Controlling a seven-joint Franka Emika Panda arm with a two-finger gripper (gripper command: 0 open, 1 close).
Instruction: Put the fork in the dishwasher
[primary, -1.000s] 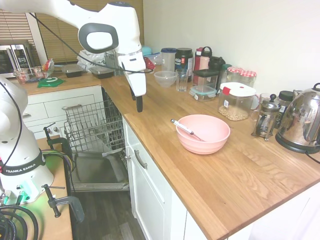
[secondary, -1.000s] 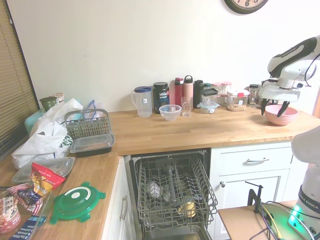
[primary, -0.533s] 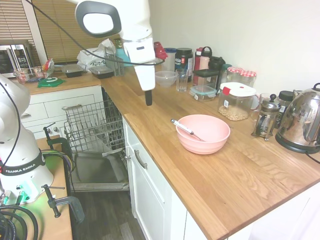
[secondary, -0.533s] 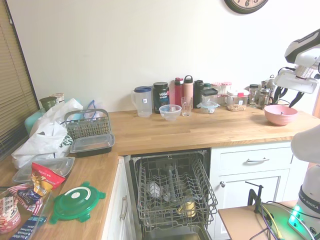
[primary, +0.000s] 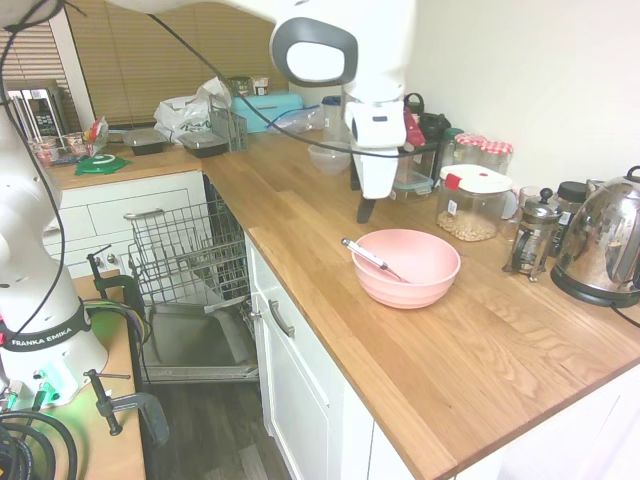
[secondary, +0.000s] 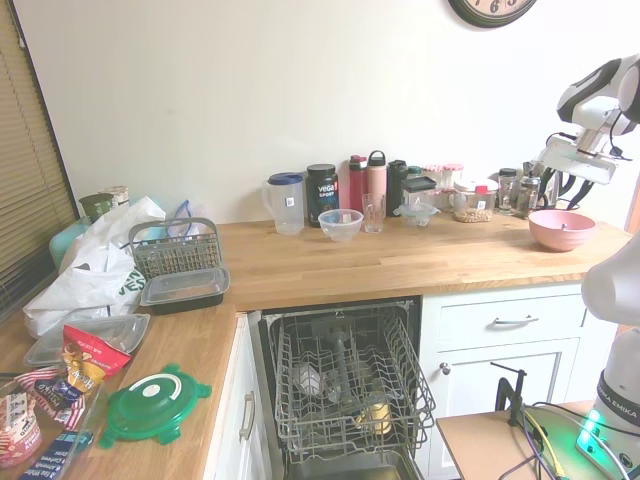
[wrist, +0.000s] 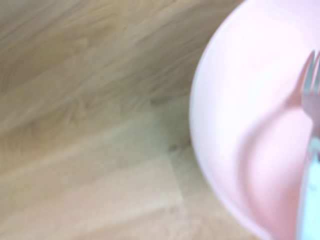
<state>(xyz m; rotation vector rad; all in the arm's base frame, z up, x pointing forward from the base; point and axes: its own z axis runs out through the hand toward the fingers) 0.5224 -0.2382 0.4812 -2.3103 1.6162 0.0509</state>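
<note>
Tool (primary: 365, 212): hovering over the worktop (primary: 470, 350) just beside the pink bowl (primary: 415, 270), carrying nothing; open
Dishwasher (secondary: 345, 390): door down, rack pulled out, well apart from the bowl
Fork (primary: 368, 258): propped in the bowl, handle poking over the rim
Risk: thin, slanted handle could slip out of a pinch, or tip the bowl

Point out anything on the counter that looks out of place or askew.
Only the fork stands out: it lies tilted in the pink bowl, its handle sticking out over the rim. A cutlery basket sits on the counter, not in the open dishwasher. Nothing looks spilled or broken.
</note>
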